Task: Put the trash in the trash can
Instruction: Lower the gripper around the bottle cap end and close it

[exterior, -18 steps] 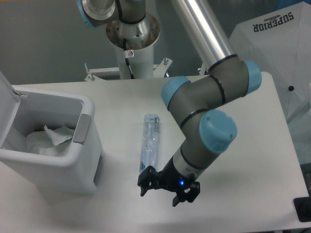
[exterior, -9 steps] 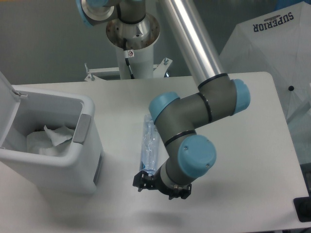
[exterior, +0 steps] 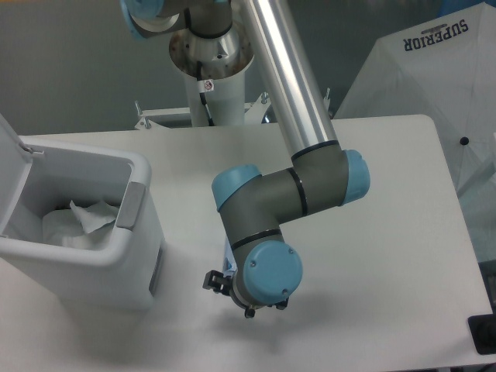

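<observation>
The arm hangs over the bottle (exterior: 229,249), its hand (exterior: 230,293) mostly hidden but spread wide open; next comes gripping it for the trash can (exterior: 93,267).

The white trash can (exterior: 93,248) stands at the left of the table, boxy with rounded corners, its hinged lid (exterior: 9,167) tilted open and a grey latch (exterior: 132,205) on its front. Inside, crumpled white material (exterior: 81,225) rests against the liner; whether it is the wrapper or the bag cannot be told. The crushed bluish plastic bottle (exterior: 228,253) lies on the table right of the can, almost wholly hidden, only a sliver showing.
</observation>
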`<state>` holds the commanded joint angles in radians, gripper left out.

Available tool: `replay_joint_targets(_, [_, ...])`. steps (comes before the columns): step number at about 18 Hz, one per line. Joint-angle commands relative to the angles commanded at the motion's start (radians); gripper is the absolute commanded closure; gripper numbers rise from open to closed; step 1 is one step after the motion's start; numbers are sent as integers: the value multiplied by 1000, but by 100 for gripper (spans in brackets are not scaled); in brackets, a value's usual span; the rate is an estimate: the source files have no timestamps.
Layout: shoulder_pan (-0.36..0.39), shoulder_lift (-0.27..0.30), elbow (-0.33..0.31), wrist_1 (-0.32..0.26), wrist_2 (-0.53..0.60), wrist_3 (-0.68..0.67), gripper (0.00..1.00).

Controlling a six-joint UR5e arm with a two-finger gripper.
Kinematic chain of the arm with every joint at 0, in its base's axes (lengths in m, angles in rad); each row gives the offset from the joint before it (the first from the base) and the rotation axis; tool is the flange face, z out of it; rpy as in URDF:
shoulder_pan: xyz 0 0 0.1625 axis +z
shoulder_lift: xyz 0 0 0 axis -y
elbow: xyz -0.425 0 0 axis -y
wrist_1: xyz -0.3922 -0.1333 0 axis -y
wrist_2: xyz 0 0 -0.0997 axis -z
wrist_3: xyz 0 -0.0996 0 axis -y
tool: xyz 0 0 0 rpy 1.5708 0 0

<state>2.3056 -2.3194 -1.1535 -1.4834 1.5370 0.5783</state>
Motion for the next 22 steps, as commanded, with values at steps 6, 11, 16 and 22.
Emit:
replay_joint_targets(6, [-20,-14,-23,0,31,-57,0])
replay_joint_targets(11, [-29,-17,-45,0,44,-89,12])
replay_joint_targets(16, [-34,-20,-52,-2,74,-112,38])
replay_joint_targets(22, [-40,-18,-54,-9,78,-115,77])
